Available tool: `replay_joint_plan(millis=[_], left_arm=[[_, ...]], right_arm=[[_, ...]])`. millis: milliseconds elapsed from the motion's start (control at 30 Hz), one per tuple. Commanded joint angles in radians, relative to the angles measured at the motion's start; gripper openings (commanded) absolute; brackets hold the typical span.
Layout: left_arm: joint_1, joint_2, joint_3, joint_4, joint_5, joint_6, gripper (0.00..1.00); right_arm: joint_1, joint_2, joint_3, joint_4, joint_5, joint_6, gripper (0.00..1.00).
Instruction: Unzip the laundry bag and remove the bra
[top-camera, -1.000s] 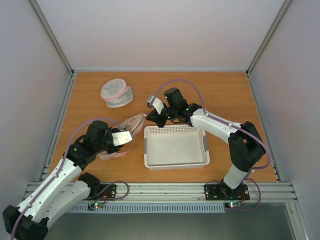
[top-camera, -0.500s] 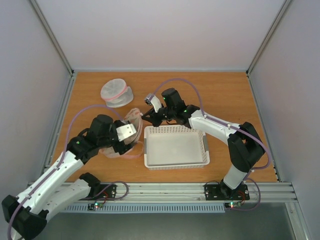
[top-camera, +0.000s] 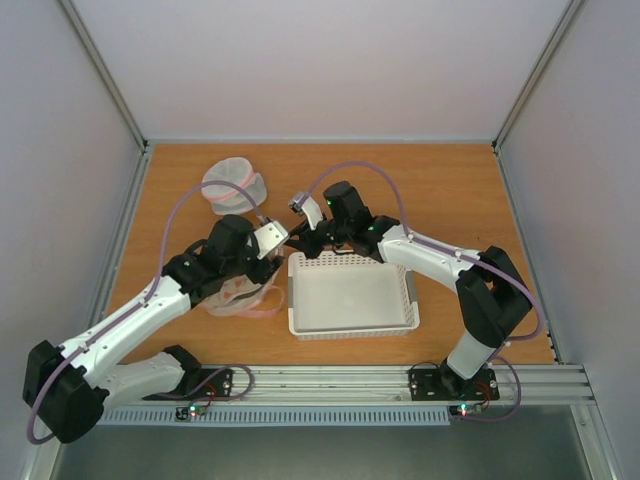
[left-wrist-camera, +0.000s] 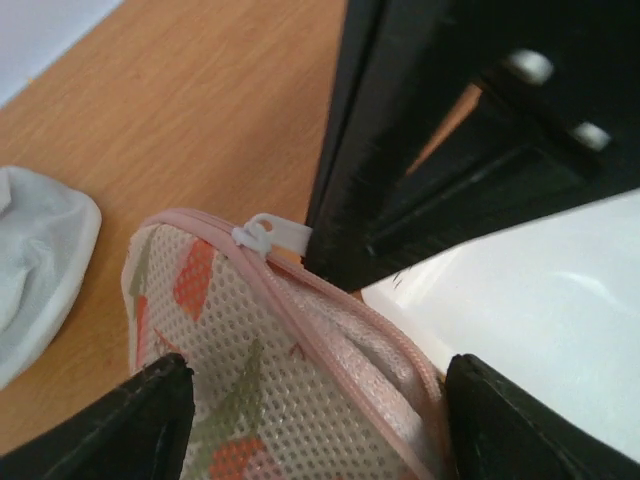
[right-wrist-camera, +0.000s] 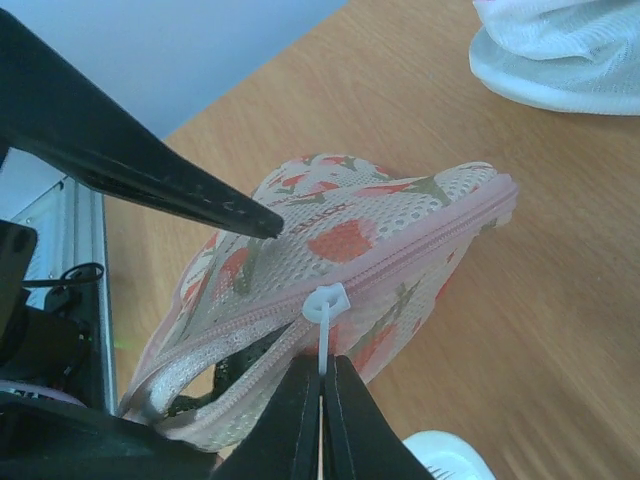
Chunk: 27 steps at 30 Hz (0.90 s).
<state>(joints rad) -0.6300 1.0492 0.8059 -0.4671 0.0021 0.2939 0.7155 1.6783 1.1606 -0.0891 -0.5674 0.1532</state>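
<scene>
The laundry bag (top-camera: 235, 295) hangs from the right hand over the wooden surface (top-camera: 450, 190) just left of the white basket (top-camera: 352, 331), with the round mesh pouch (top-camera: 232, 187) lying apart from it further back. The right hand (right-wrist-camera: 322, 368) is clenched on the white zipper pull (right-wrist-camera: 325, 300) at the bag's far end, and the pink zip gapes on one side of the pull. The left hand (left-wrist-camera: 318, 372) is released, its fingers (left-wrist-camera: 135, 415) spread to either side of that same end and grasping nothing.
</scene>
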Motion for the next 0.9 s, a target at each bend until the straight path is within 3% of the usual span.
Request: replay_joint_plan(millis=[0, 133, 267, 333, 567, 867], left_arm=[[-0.005, 0.025, 0.018, 0.103, -0.045, -0.005, 0.62], [-0.005, 0.029, 0.005, 0.113, -0.046, 0.018, 0.43], [-0.004, 0.007, -0.004, 0.099, -0.047, 0.062, 0.10], [-0.004, -0.014, -0.011, 0.084, -0.049, 0.101, 0.01], [-0.003, -0.101, -0.030, -0.049, 0.042, 0.341, 0.01], [-0.003, -0.179, -0.073, -0.140, 0.074, 0.528, 0.01]], right_arm=[[0.014, -0.066, -0.019, 0.048, -0.035, -0.011, 0.01], [0.014, -0.076, -0.035, 0.054, -0.048, -0.017, 0.01], [0.011, -0.076, -0.035, 0.043, -0.040, -0.033, 0.01], [0.002, -0.078, -0.033, 0.028, -0.009, -0.051, 0.01], [-0.066, -0.028, -0.010, -0.069, 0.112, -0.137, 0.01], [-0.157, 0.024, -0.011, -0.081, 0.110, -0.193, 0.01]])
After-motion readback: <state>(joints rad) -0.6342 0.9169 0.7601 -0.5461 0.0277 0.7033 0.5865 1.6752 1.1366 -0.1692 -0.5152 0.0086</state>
